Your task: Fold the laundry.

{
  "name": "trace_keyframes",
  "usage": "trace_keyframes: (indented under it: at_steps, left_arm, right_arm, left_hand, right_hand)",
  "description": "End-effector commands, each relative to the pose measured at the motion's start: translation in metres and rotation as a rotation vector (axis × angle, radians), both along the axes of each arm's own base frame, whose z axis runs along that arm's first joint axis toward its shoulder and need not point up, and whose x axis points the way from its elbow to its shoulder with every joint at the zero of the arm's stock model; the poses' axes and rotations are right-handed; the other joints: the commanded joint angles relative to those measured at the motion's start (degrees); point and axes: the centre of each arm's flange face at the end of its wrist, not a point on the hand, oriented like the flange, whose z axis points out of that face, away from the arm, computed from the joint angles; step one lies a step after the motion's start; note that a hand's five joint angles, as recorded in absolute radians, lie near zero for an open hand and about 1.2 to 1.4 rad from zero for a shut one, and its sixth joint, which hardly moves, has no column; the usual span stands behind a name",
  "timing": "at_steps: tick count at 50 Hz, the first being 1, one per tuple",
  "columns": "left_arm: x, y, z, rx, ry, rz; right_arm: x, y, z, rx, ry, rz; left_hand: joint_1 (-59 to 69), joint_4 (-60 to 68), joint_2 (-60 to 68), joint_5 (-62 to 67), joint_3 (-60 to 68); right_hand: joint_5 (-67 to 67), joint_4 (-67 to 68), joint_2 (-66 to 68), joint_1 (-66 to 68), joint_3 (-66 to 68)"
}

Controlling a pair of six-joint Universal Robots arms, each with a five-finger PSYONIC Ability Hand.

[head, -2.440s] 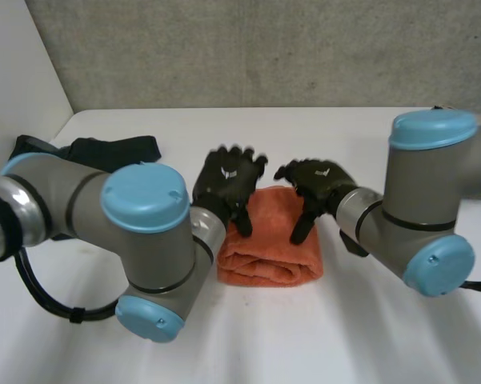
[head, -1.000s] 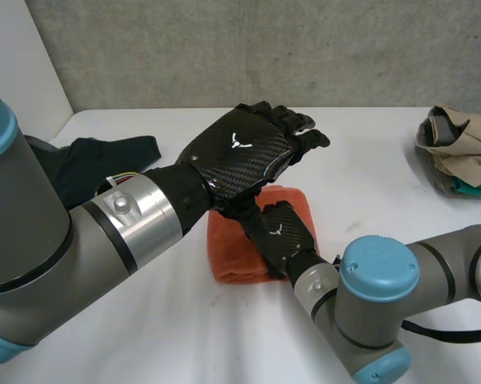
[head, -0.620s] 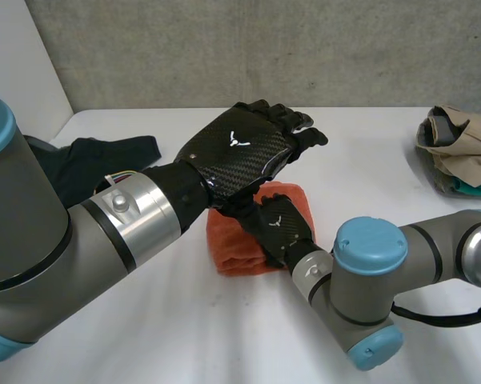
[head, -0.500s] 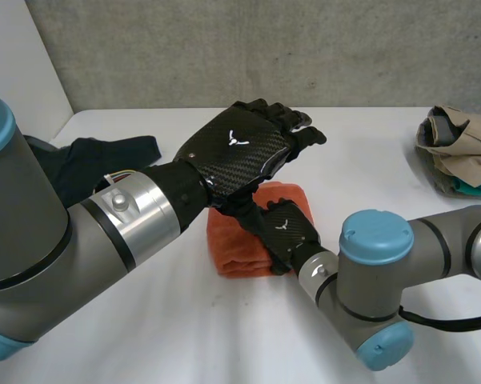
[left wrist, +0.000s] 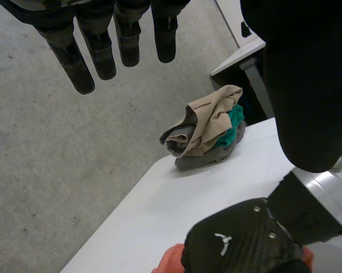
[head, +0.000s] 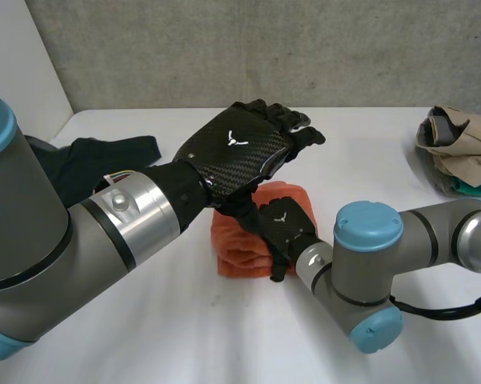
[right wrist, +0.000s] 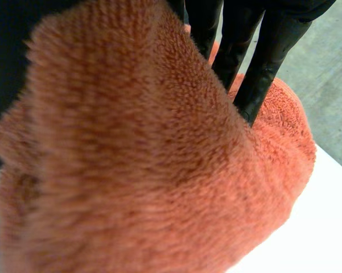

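The table (head: 144,336) carries one dark garment (head: 104,156) at far left, one pile (head: 456,152) of beige, teal and grey clothes at far right, and one folded orange towel (head: 236,240) at centre. Two hands are over the towel: the left hand (head: 238,150) hovers flat above its far part, fingers straight and apart, holding nothing. The right hand (head: 284,226) lies on the towel's near right part, straight fingers sunk into a fold and thumb at the near edge, pinching the bunched cloth.
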Motion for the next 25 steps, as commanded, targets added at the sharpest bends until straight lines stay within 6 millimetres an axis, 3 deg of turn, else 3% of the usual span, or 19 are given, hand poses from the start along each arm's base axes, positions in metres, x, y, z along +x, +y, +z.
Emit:
trace_keyframes:
  at_steps: [1, 9, 18, 23, 25]
  left_arm:
    - [0.000, 0.000, 0.001, -0.003, 0.002, 0.001]
    - [0.002, -0.004, 0.001, -0.002, 0.002, 0.013]
    - [0.002, -0.004, 0.000, -0.001, 0.001, 0.014]
    - [0.003, -0.004, 0.000, 0.000, 0.000, 0.014]
    - [0.003, -0.004, 0.000, 0.000, 0.000, 0.014]
  right_arm:
    - [-0.003, -0.031, 0.021, -0.070, -0.047, -0.046]
    - [-0.009, -0.060, 0.037, -0.121, -0.082, -0.072]
    - [-0.009, -0.061, 0.016, -0.079, -0.061, -0.053]
    - [-0.011, -0.062, 0.014, -0.076, -0.059, -0.059]
    - [-0.012, -0.063, 0.016, -0.081, -0.059, -0.062]
  left_hand:
    - [-0.15, 0.63, 0.32, 0.59, 0.02]
    - [-0.15, 0.63, 0.32, 0.59, 0.02]
    - [-0.15, 0.63, 0.32, 0.59, 0.02]
    - [-0.15, 0.63, 0.32, 0.59, 0.02]
    - [-0.15, 0.63, 0.32, 0.59, 0.02]
  right_hand:
    - [49.22, 20.46, 22.04, 39.01, 23.88]
    - [46.28, 17.52, 19.10, 36.07, 20.94]
    - [21.72, -7.03, -5.46, 11.51, -3.62]
    - [9.93, -18.82, -17.25, -0.28, -15.41]
    - [10.91, -17.84, -16.27, 0.70, -14.43]
